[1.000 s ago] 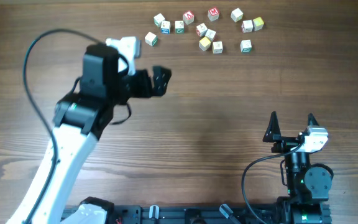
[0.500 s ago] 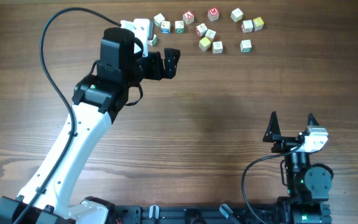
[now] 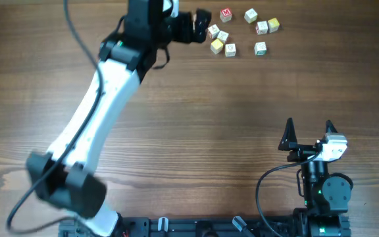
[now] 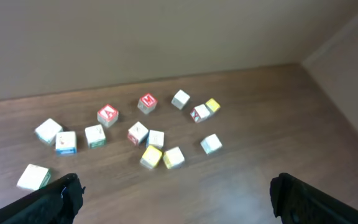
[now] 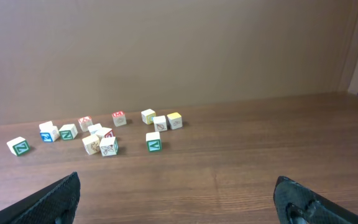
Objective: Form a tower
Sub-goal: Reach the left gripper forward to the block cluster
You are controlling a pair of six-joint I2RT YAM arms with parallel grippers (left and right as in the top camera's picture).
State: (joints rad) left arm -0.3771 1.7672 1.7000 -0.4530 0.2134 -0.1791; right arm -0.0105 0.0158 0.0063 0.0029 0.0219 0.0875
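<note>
Several small wooden letter cubes lie singly on the wooden table near its far edge; no tower shows in any view. A yellow cube and a cream cube sit side by side. My left gripper hangs open over the left part of the group, nothing between its fingers. In the overhead view the left arm hides the leftmost cubes. My right gripper stands open and empty near the front edge, far from the cubes.
Two red-faced cubes, a green-faced cube and a blue-faced one lie among the others. A wall rises just behind the table's far edge. Bare wood stretches between the cubes and the right gripper.
The left arm has stretched away from the front and to the right, carrying its open gripper over the cubes. The right arm has not moved.
</note>
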